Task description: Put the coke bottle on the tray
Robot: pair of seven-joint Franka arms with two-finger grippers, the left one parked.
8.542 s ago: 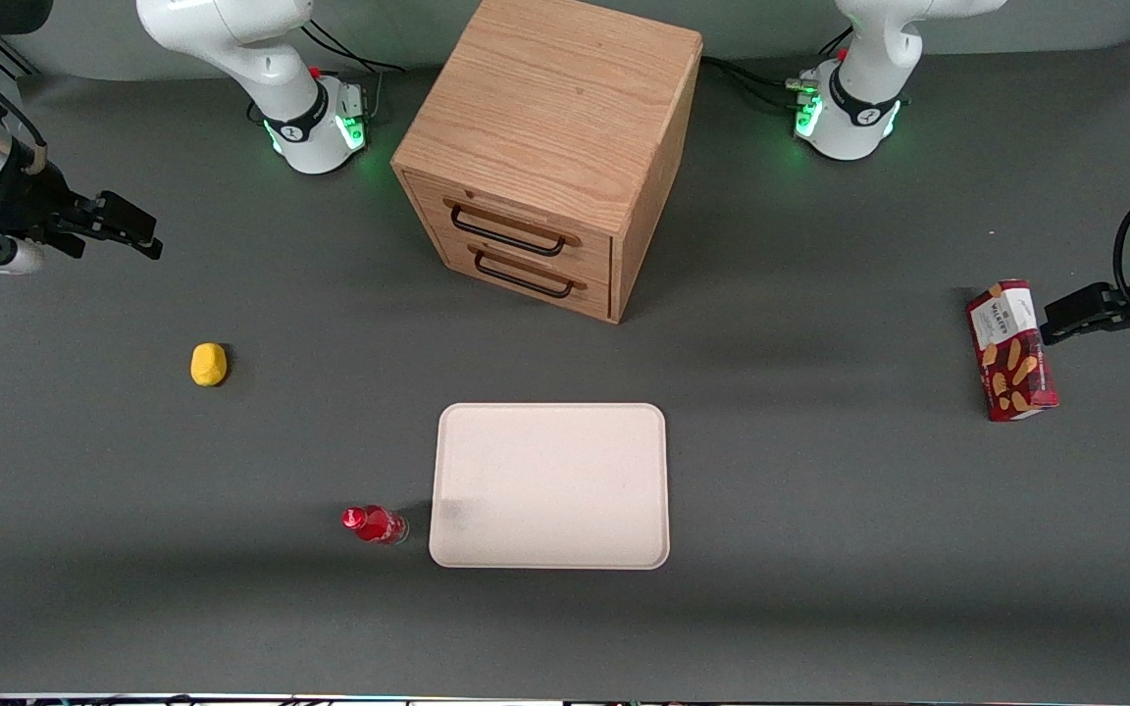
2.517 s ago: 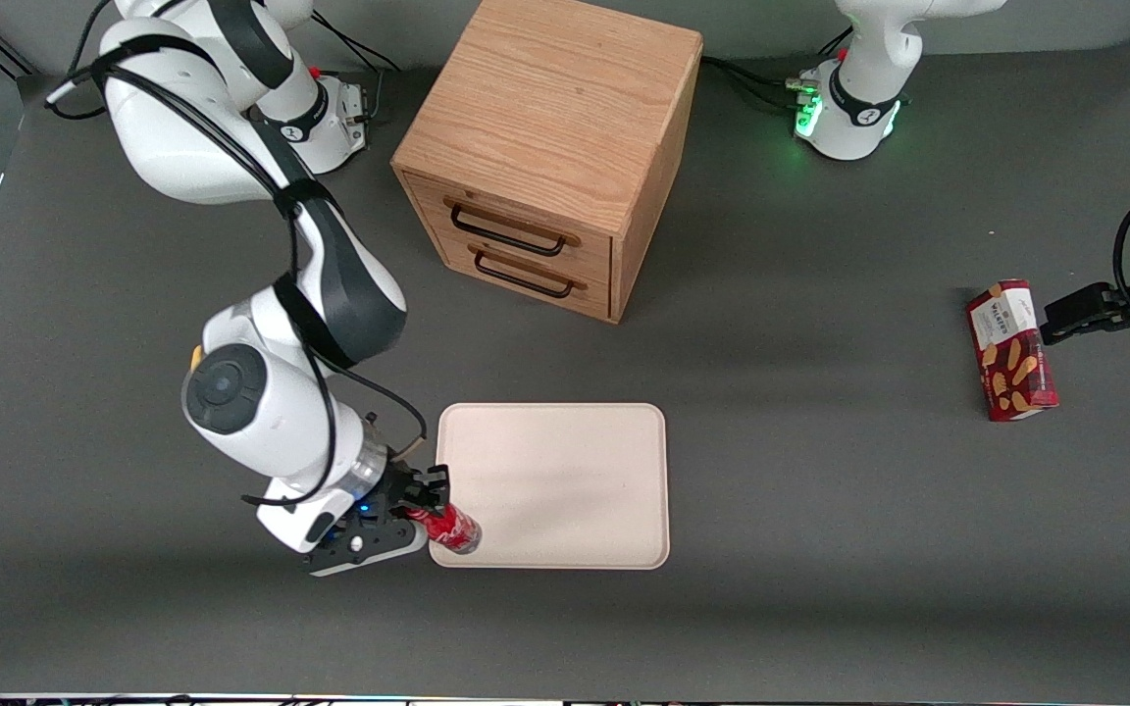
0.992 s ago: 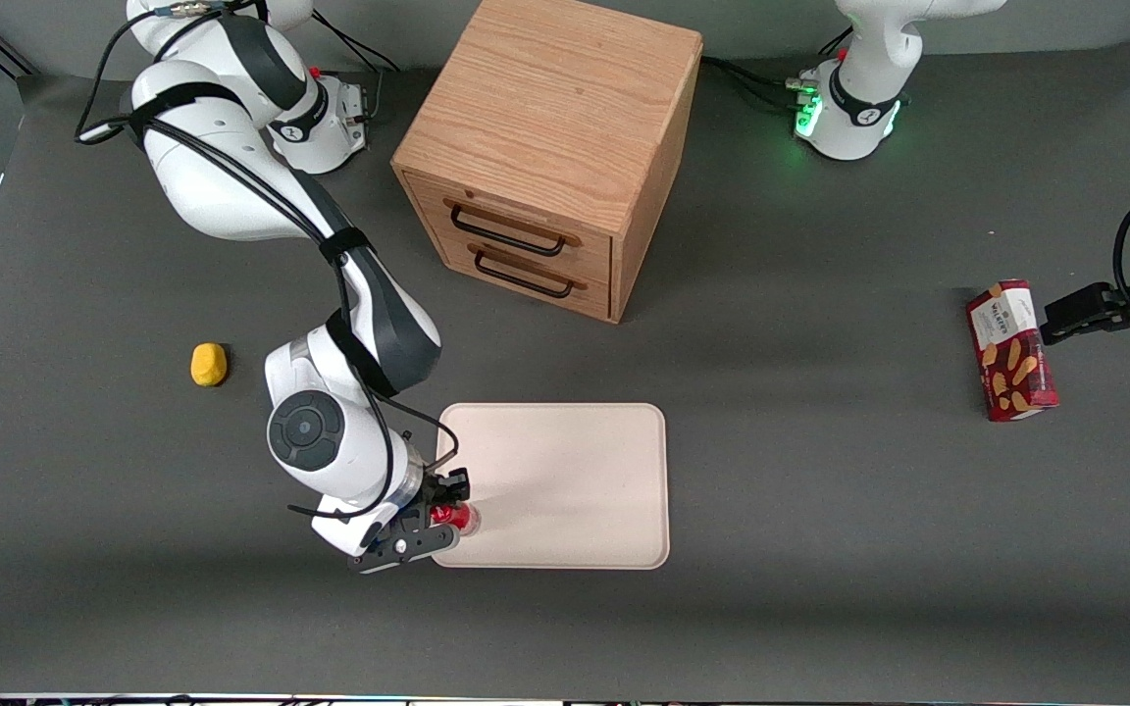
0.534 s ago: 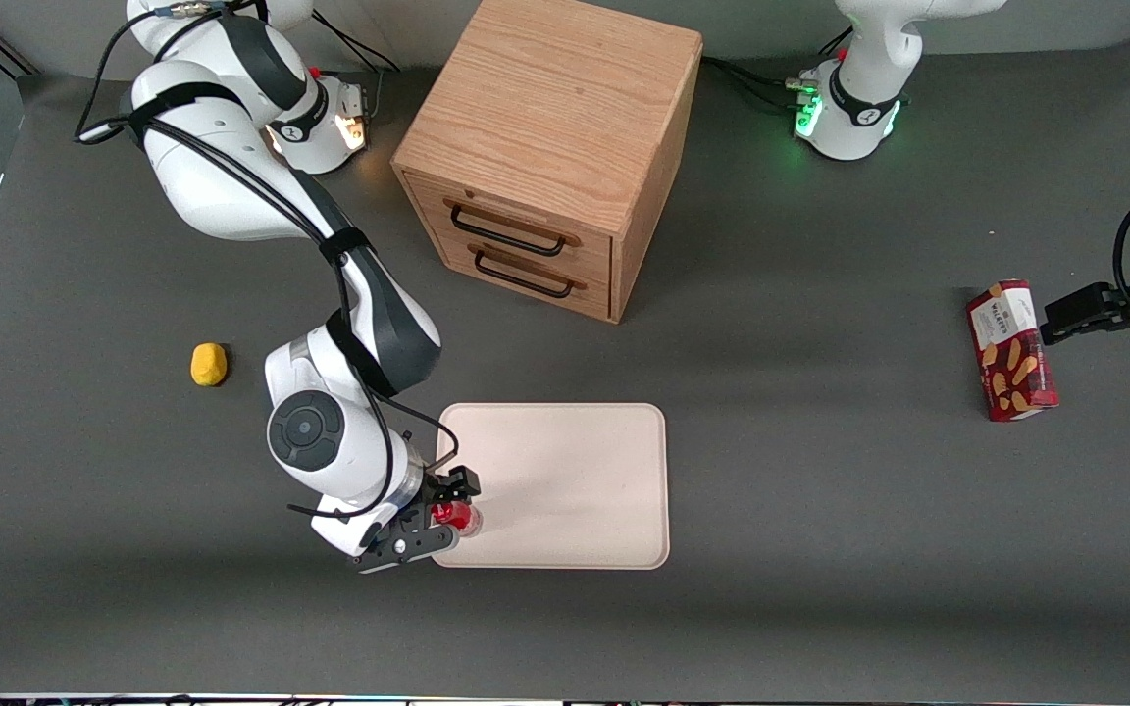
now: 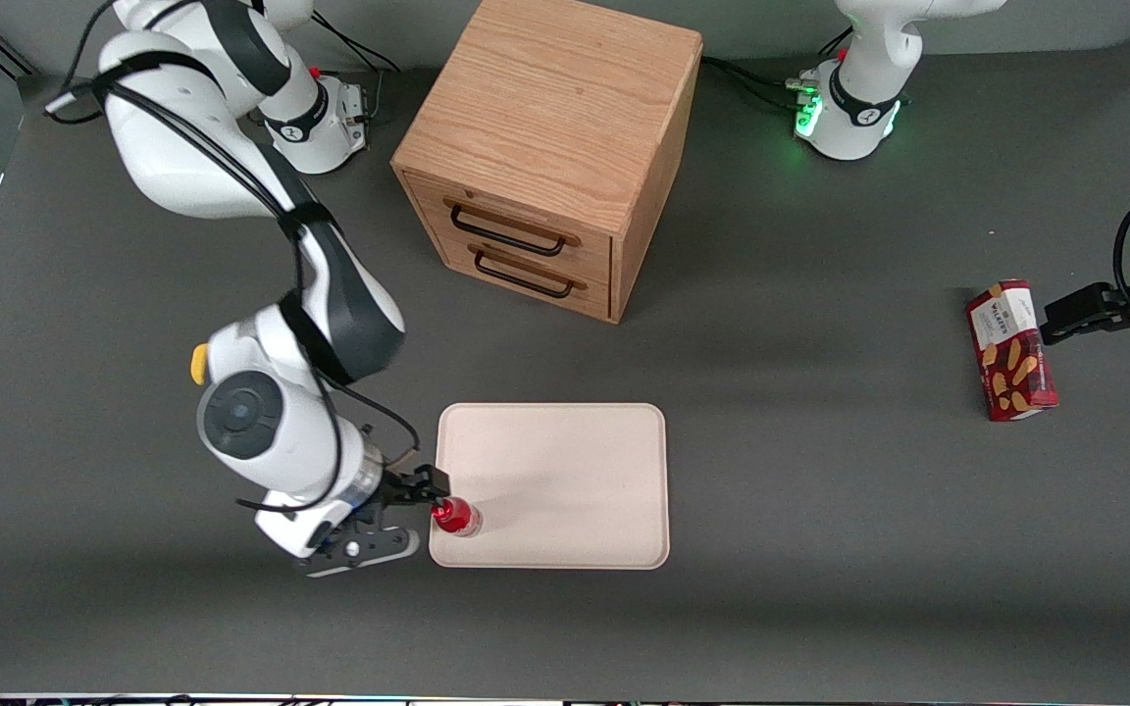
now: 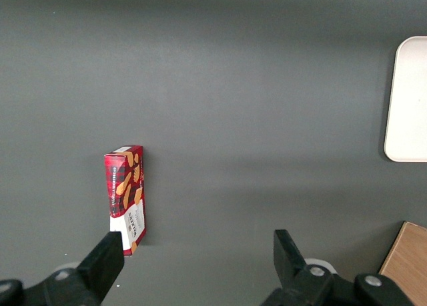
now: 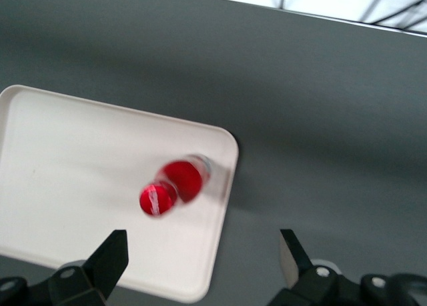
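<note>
The coke bottle stands upright on the cream tray, in the tray's corner nearest the front camera at the working arm's end. It also shows in the right wrist view, red cap up, standing free on the tray. My right gripper is open and empty. It hangs just off the tray's edge beside the bottle, apart from it. In the wrist view the gripper has its fingers spread wide with nothing between them.
A wooden drawer cabinet stands farther from the front camera than the tray. A yellow lump peeks out by my arm's elbow. A red biscuit box lies toward the parked arm's end, also in the left wrist view.
My gripper has opened and let go of the bottle, then drawn back off the tray toward the working arm's end. The bottle stays upright on the tray.
</note>
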